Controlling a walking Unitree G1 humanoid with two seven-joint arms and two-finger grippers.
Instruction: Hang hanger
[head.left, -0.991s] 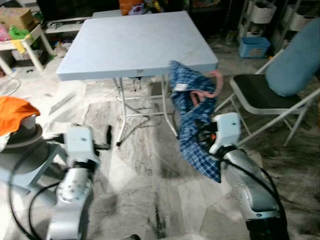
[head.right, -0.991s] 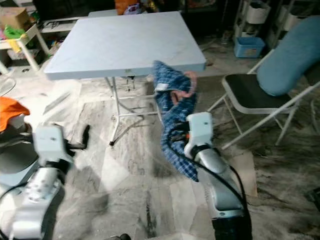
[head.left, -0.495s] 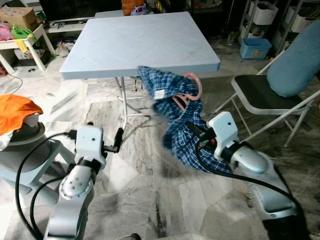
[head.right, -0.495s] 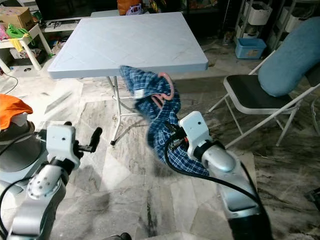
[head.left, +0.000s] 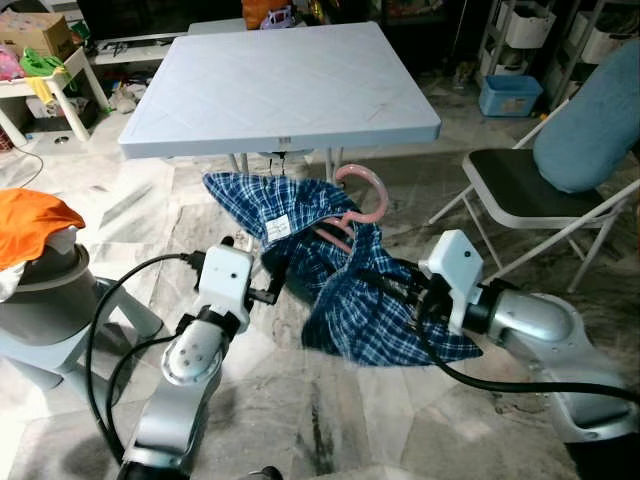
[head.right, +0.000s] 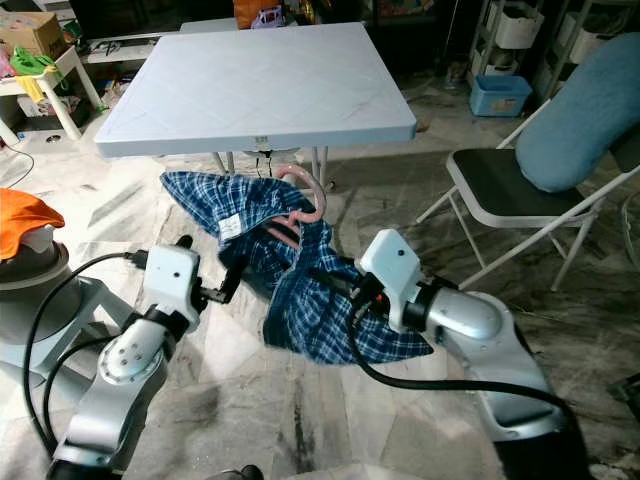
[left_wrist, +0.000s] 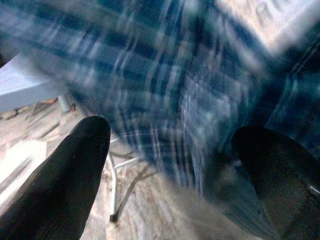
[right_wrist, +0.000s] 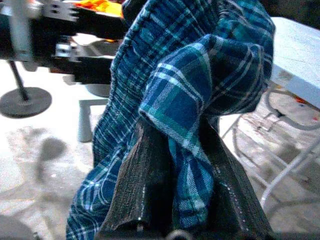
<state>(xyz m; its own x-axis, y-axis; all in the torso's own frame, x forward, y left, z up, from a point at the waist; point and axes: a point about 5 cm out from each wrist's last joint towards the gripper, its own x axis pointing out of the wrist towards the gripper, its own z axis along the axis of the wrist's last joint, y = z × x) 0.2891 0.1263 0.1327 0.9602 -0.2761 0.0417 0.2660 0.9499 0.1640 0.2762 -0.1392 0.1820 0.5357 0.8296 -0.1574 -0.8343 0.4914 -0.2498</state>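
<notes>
Swung leftward, soft plaid shirt (head.left: 360, 290) on stiff pink hanger (head.left: 362, 197); right gripper (right_wrist: 172, 200) pinches cloth; left gripper (left_wrist: 165, 165) gapes beside it; grasp the shirt's open edge.

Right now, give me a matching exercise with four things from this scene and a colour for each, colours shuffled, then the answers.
Things:
1. shirt pinched in the right end effector
2. hanger
3. folding table
4. cloth on the stool

Colours:
A. orange
B. pale blue
C. blue plaid
D. pink

Pairs: 1-C, 2-D, 3-B, 4-A
</notes>
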